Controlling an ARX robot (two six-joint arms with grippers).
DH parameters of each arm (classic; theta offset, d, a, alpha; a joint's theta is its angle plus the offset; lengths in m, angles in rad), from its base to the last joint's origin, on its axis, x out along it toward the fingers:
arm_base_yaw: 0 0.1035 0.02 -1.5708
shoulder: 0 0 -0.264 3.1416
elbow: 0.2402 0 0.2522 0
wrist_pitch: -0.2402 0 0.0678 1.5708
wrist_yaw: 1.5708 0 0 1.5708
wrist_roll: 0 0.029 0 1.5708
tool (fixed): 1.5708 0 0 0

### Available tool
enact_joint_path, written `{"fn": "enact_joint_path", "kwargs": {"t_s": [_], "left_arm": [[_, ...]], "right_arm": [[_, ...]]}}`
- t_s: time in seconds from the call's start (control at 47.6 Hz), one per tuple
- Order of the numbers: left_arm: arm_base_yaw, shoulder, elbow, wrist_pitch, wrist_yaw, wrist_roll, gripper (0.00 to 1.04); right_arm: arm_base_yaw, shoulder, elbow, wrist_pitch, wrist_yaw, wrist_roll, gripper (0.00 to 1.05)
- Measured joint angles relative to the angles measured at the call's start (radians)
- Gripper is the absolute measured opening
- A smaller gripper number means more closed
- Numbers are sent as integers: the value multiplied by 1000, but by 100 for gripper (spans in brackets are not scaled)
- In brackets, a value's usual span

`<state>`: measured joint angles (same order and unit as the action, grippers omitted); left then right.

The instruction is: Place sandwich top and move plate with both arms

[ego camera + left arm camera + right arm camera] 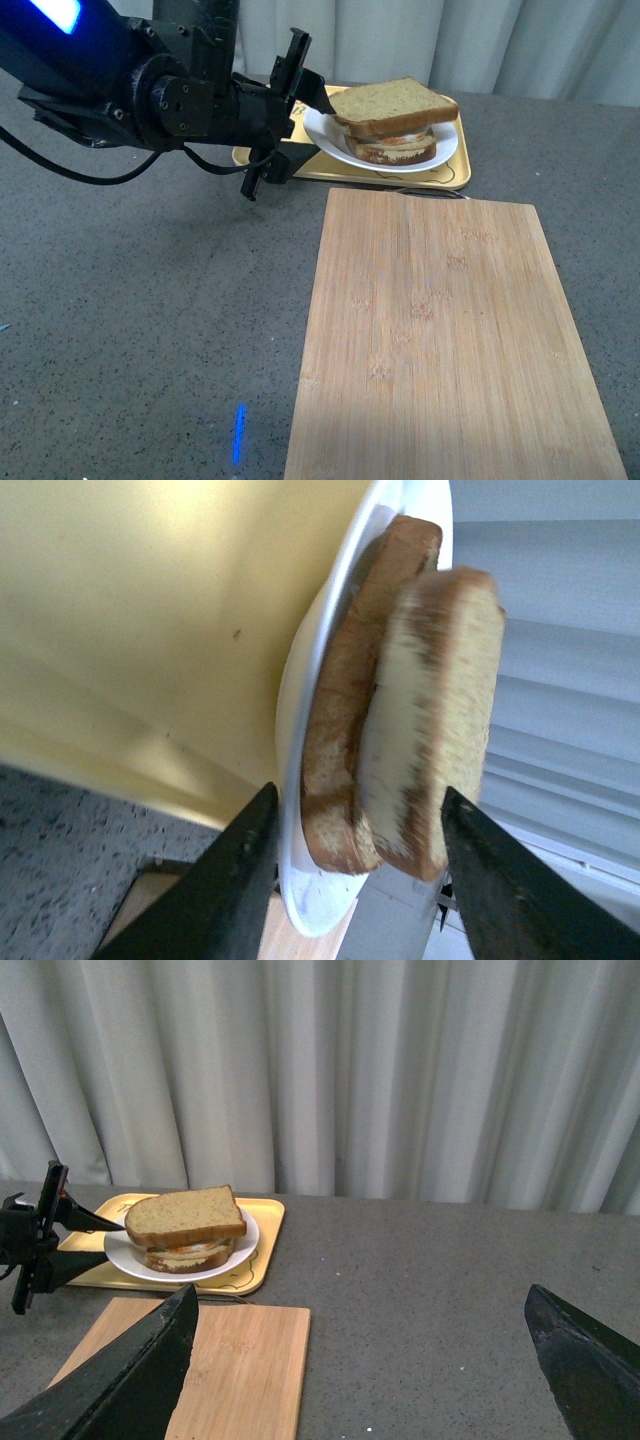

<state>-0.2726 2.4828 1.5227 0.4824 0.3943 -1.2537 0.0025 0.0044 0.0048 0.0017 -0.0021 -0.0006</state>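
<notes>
— What could have gone wrong there?
— The black pointed left gripper (322, 128) stood with its jaws apart, straddling the rim of the round white plate (448, 150) and the sandwich's edge. Closing, it might have pinched bread instead of rim and shoved off the sandwich top (393, 100), a speckled light-brown wholegrain slice lying slightly askew on the stack.
— And the other arm?
— The right gripper (360, 1295) hung wide open, well apart from the plate; a one-sided lift could have tipped it.
— What held what?
— The rectangular yellow tray (440, 180) carried the plate, and the plate held the whole sandwich
</notes>
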Motion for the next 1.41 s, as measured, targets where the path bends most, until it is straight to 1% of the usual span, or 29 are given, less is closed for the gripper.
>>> {"fn": "enact_joint_path", "kwargs": {"t_s": [0.063,0.126,0.168,0.189,0.21,0.231,0.252,0.273,0.294,0.315,0.357,0.399,0.463,0.568,0.631,0.673,0.841,1.156,1.261,1.304,1.346,1.409], "left_arm": [[3,-48,-60,-2,-11,34,62],[9,-115,-133,20,-28,70,77],[13,-138,-145,25,-29,83,86],[12,-144,-151,45,-63,109,89],[9,-145,-172,113,-140,177,87],[6,-149,-217,250,-254,269,81],[6,-154,-253,336,-361,349,78],[8,-168,-318,453,-457,476,72],[11,-179,-364,522,-512,581,69],[14,-195,-411,582,-557,644,65],[27,-234,-502,679,-603,810,58],[42,-285,-584,745,-604,945,51],[63,-377,-690,801,-596,1067,40],[87,-484,-808,836,-575,1159,26],[113,-566,-933,851,-555,1206,10],[125,-605,-994,854,-546,1213,4],[155,-790,-1176,853,-499,1236,4],[196,-1009,-1333,785,-469,1239,4],[206,-1090,-1373,745,-456,1242,4],[230,-1125,-1389,724,-411,1243,4],[246,-1159,-1397,697,-401,1245,4],[263,-1247,-1404,600,-400,1246,4]], "right_arm": [[0,0,0,0,0,0,95],[0,0,0,0,0,0,95],[0,0,0,0,0,0,95],[0,0,0,0,0,0,95],[0,0,0,0,0,0,95],[0,0,0,0,0,0,95],[0,0,0,0,0,0,95],[0,0,0,0,-1,0,95],[0,0,0,0,0,0,95],[0,0,0,0,0,0,95],[0,0,0,0,0,0,95],[0,0,0,0,0,0,95],[0,0,0,0,0,0,95],[0,0,0,0,0,0,95],[0,0,0,0,0,0,95],[0,0,0,0,0,0,95],[0,0,0,0,0,0,95],[0,0,0,0,0,0,95],[0,0,0,0,0,0,95],[0,0,0,0,0,0,95],[0,0,0,0,0,0,95],[0,0,0,0,0,0,95]]}}
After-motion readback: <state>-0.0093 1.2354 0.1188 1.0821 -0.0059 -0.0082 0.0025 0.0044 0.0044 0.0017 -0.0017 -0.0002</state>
